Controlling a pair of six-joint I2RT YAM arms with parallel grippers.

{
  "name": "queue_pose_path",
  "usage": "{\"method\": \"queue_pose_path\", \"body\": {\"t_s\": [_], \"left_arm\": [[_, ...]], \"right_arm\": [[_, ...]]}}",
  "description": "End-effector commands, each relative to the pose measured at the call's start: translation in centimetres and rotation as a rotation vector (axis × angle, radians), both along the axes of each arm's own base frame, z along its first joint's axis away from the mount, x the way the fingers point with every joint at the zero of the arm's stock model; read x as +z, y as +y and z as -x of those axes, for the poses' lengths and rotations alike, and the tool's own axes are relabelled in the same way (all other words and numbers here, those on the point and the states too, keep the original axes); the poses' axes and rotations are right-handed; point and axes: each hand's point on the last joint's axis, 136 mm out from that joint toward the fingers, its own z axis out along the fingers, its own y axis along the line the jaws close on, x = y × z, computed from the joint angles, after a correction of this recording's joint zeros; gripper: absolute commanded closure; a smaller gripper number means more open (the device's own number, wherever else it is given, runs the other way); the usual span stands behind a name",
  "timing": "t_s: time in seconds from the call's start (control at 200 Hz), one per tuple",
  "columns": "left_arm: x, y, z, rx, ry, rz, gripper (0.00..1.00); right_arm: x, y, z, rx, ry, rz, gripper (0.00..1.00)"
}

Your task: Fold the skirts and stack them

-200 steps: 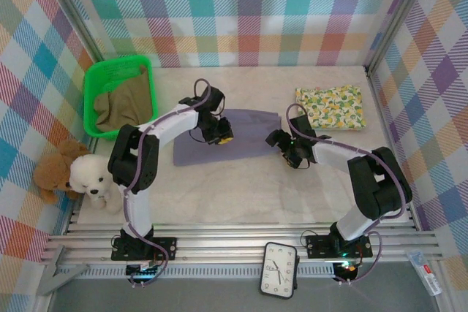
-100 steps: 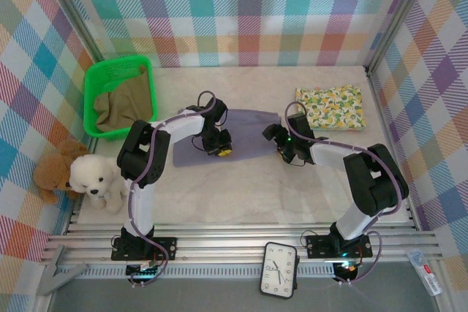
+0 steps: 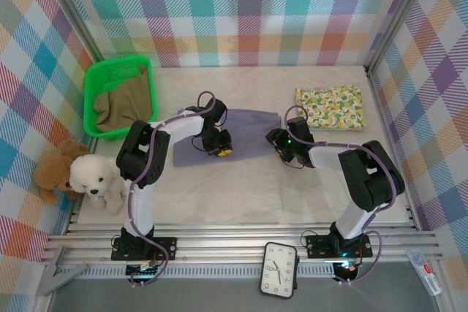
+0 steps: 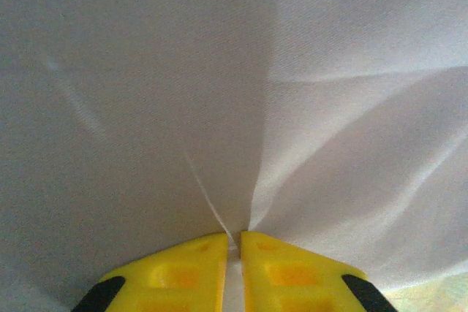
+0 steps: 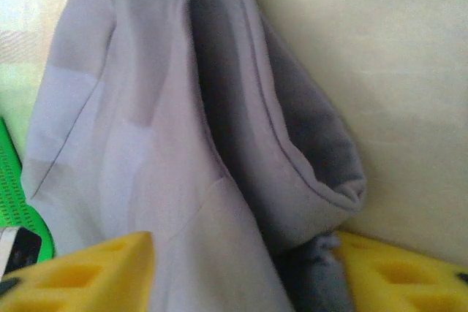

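**A:** Where is your left pincer (image 4: 232, 248)?

**B:** Down on the grey-lavender skirt (image 3: 252, 129), which lies spread flat in the middle of the tabletop (image 3: 241, 188). The yellow tips are pressed almost together and pinch a thin ridge of the cloth. Creases fan out from the pinch.

**A:** And the right one?

**B:** My right pincer (image 5: 241, 275) sits at that same skirt's right-hand edge. Its fingers (image 5: 80, 275) stand spread, one on either side of the turned-over hem, which bunches up in the gap. I can't tell whether they press on the cloth.

**A:** And the other skirts?

**B:** The floral skirt (image 3: 330, 106), white with yellow-green print, lies folded flat at the far right of the tabletop, near my right pincer but apart from it. The olive skirt (image 3: 123, 106) is crumpled inside the green basket (image 3: 117, 69) in the far left corner, well apart from both pincers.
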Motion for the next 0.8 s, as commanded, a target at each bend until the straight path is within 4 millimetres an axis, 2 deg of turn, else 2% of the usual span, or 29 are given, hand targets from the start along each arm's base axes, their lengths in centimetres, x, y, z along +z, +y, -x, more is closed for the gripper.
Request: {"method": "queue_pose_path", "body": {"t_s": [0.0, 0.065, 0.125, 0.22, 0.32, 0.445, 0.61, 0.74, 0.8], "left_arm": [[-0.2, -0.3, 1.5, -0.021, 0.052, 0.003, 0.82], [1.5, -0.9, 1.0, -0.024, 0.029, 0.048, 0.79], [3.4, -0.9, 0.2, -0.016, -0.012, 0.074, 0.72], [6.4, 0.9, -1.5, -0.004, -0.124, 0.015, 0.55], [7.9, 4.0, -2.9, 0.025, -0.201, -0.077, 0.43], [7.2, 8.3, -4.0, 0.133, -0.165, -0.093, 0.41], [5.9, 13.1, -4.7, 0.213, -0.135, -0.137, 0.19], [4.0, 15.7, -4.8, 0.254, -0.094, -0.117, 0.21], [3.0, 16.7, -4.6, 0.269, -0.063, -0.11, 0.28]], "right_arm": [[1.4, 0.7, -1.3, 0.019, -0.092, -0.008, 0.56], [1.6, 0.2, -1.5, 0.01, -0.103, 0.021, 0.69], [1.8, -0.2, -1.6, 0.014, -0.115, 0.061, 0.8], [1.8, -0.8, -1.6, 0.045, -0.122, 0.121, 0.99], [1.5, -1.5, -1.4, 0.076, -0.117, 0.186, 1.0], [1.6, -1.7, -1.3, 0.123, -0.119, 0.242, 1.0], [1.7, -2.0, -1.1, 0.184, -0.1, 0.315, 1.0], [1.9, -2.5, -1.1, 0.215, -0.089, 0.373, 1.0], [2.1, -2.5, -1.2, 0.238, -0.097, 0.393, 1.0]]}}
